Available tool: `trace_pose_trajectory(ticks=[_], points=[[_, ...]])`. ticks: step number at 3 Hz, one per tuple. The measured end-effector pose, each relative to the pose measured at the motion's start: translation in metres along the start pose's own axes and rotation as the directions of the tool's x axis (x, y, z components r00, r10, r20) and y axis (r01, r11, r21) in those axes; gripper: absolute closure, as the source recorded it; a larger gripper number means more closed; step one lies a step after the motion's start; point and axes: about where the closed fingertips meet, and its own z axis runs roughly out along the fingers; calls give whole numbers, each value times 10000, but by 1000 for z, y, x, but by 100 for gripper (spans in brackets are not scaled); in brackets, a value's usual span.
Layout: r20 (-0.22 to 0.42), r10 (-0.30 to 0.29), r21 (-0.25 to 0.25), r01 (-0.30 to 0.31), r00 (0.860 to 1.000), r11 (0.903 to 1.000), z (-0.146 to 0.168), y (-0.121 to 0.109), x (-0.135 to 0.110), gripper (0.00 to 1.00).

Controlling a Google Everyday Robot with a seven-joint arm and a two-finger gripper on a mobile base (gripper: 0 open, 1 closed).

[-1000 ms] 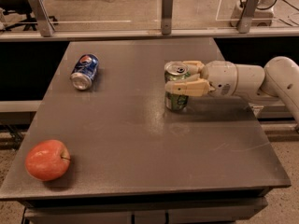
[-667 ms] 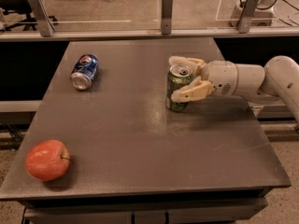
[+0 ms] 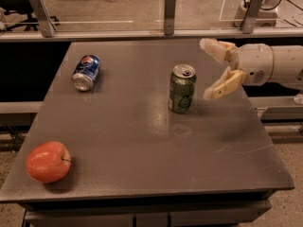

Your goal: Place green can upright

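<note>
The green can (image 3: pixel 182 89) stands upright near the middle of the grey table (image 3: pixel 142 141), silver top up. My gripper (image 3: pixel 209 70) is to its right, a short gap away, raised a little above the table. Its two pale fingers (image 3: pixel 224 86) are spread wide apart and hold nothing. The white arm reaches in from the right edge.
A blue Pepsi can (image 3: pixel 86 72) lies on its side at the table's back left. A red apple (image 3: pixel 48 161) sits near the front left corner. A rail with metal posts (image 3: pixel 170 12) runs behind the table.
My gripper has let go of the green can, opened wide and drawn back to the right. The can stays standing upright.
</note>
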Motion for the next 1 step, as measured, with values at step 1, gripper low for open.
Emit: trace_pose_trajectory(ticks=[1], points=[[1, -3, -1, 3, 10000, 10000, 0, 0, 0, 0]])
